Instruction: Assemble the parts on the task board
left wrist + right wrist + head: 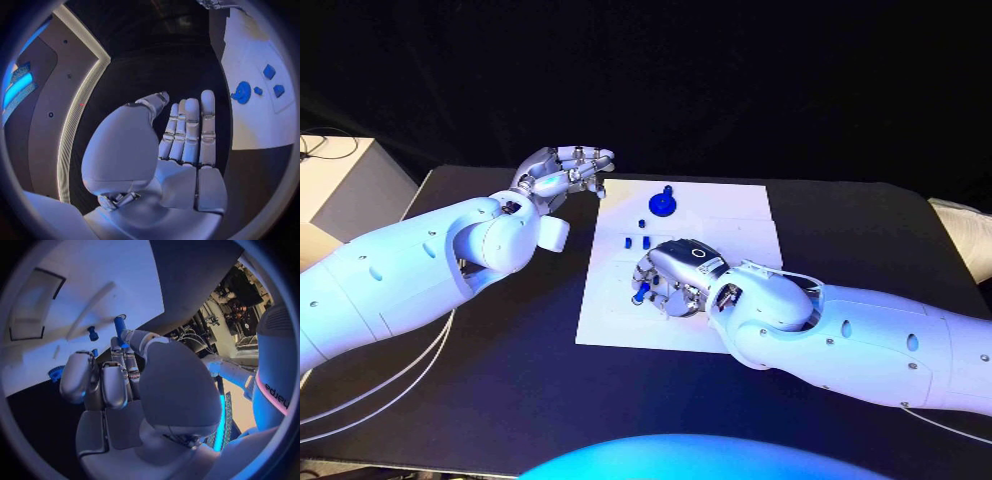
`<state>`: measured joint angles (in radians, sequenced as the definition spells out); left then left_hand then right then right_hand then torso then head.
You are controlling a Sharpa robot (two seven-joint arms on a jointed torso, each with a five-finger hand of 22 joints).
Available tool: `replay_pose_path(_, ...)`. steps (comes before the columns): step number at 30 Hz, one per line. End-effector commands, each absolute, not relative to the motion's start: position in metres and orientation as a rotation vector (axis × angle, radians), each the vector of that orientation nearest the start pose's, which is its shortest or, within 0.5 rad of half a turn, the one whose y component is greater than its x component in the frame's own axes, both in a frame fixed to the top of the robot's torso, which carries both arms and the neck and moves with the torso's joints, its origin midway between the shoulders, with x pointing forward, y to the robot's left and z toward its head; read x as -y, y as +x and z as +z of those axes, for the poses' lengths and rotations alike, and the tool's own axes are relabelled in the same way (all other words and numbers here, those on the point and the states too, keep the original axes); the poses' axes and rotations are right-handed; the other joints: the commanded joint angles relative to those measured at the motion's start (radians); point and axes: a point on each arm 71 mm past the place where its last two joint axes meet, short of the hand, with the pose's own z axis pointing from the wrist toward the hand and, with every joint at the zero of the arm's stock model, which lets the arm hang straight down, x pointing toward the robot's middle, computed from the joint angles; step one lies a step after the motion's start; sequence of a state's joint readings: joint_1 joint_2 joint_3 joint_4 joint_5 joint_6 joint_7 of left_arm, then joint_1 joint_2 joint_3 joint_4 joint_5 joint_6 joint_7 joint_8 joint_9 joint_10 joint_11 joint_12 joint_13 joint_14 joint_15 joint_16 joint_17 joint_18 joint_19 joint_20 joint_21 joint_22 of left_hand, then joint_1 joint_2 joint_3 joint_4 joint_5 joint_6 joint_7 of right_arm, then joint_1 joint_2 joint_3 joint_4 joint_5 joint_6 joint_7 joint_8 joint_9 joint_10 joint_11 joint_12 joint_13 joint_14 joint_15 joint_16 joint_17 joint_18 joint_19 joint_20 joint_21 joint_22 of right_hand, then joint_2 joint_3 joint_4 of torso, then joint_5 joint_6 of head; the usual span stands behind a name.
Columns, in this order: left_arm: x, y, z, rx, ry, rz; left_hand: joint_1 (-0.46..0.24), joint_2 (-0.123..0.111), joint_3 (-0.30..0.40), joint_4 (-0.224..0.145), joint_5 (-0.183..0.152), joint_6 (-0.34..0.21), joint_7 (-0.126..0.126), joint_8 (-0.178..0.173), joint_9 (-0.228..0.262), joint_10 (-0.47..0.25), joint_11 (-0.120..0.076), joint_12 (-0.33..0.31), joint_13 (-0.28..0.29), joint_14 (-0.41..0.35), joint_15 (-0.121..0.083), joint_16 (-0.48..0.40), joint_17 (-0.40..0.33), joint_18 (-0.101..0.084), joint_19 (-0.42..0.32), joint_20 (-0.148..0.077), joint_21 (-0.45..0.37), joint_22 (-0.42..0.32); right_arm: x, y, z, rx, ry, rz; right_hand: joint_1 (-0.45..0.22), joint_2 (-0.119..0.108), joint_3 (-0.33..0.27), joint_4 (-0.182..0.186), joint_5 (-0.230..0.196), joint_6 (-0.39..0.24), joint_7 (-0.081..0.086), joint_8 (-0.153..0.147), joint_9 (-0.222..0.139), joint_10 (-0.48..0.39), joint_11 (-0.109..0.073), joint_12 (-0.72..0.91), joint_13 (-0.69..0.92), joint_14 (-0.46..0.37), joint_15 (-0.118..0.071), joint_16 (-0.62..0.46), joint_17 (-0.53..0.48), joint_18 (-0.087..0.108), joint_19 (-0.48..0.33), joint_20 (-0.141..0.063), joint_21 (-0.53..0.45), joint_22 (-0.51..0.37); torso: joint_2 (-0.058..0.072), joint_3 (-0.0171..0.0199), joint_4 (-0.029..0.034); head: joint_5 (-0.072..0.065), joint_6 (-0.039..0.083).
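Over the task board [733,215] a blue peg [119,325] is pinched by the right hand [672,277], probably for insertion, while at 10 o'clock the left hand [563,172] is kept flat and empty.

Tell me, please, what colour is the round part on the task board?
Blue; the round part shows best in the head view.

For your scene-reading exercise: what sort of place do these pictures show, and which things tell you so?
Probably a robotics lab or demo bench. A white task board with small blue parts lies on a black table against dark backdrop, worked by two white arms; the right robot hand pinches a blue part, the left robot hand hovers open.
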<state>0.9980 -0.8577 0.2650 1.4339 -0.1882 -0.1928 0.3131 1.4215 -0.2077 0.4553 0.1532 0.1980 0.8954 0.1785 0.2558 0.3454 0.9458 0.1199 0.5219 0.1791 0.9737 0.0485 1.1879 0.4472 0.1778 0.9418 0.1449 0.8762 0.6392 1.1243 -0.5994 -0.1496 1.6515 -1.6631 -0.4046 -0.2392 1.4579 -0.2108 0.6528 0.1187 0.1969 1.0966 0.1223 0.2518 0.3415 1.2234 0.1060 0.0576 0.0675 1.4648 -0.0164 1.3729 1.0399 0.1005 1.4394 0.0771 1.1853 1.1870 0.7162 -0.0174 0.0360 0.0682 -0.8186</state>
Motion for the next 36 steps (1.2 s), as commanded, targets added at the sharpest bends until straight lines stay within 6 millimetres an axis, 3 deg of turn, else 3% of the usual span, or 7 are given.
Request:
replay_pose_path(1, -0.2465, 0.5041, -0.1752, -1.366, -1.077, -1.585, 0.01, -0.002, -0.005, 0.002, 0.005, 0.003, 0.007, 0.004, -0.001, 0.004, 0.0, -0.007, -0.001, 0.005, 0.003, -0.007, -0.001, 0.006, 0.007, 0.003, -0.005, -0.001, 0.0494, 0.4025, -0.2303, -1.641, -0.435, 0.836, -0.001, 0.007, 0.005, -0.002, 0.005, 0.0, 0.006, 0.004, 0.001, 0.053, -0.045, 0.006, 0.002, 0.012, -0.007, 0.002, 0.001, -0.011, -0.001, -0.004, -0.004, 0.001, 0.0, -0.0005, 0.0013, 0.001, -0.002)
replay_pose_path(14, -0.2475, 0.5034, -0.1747, -1.366, -1.076, -1.583, 0.01, -0.002, -0.005, 0.002, 0.005, 0.003, 0.007, 0.004, -0.001, 0.004, 0.0, -0.007, -0.001, 0.005, 0.003, -0.007, -0.001, 0.006, 0.007, 0.003, -0.005, -0.001, 0.0474, 0.4038, -0.2365, -1.656, -0.446, 0.822, -0.003, 0.007, 0.007, -0.005, 0.005, -0.001, 0.006, 0.005, 0.003, 0.053, -0.044, 0.006, 0.002, 0.011, -0.007, 0.001, -0.001, -0.011, -0.001, -0.003, -0.003, 0.002, 0.0, -0.0019, 0.0009, 0.005, -0.007)
replay_pose_path(36, -0.2489, 0.5031, -0.1746, -1.368, -1.077, -1.58, 0.01, -0.002, -0.005, 0.002, 0.005, 0.003, 0.007, 0.004, -0.001, 0.004, 0.0, -0.007, -0.001, 0.005, 0.003, -0.007, -0.001, 0.006, 0.007, 0.003, -0.005, -0.001, 0.0459, 0.3964, -0.2366, -1.638, -0.454, 0.833, -0.006, 0.007, 0.009, -0.008, 0.005, -0.002, 0.007, 0.006, 0.004, 0.052, -0.044, 0.006, 0.002, 0.011, -0.006, 0.001, -0.001, -0.011, -0.001, -0.003, -0.002, 0.004, -0.001, -0.0007, 0.0006, 0.01, -0.01)
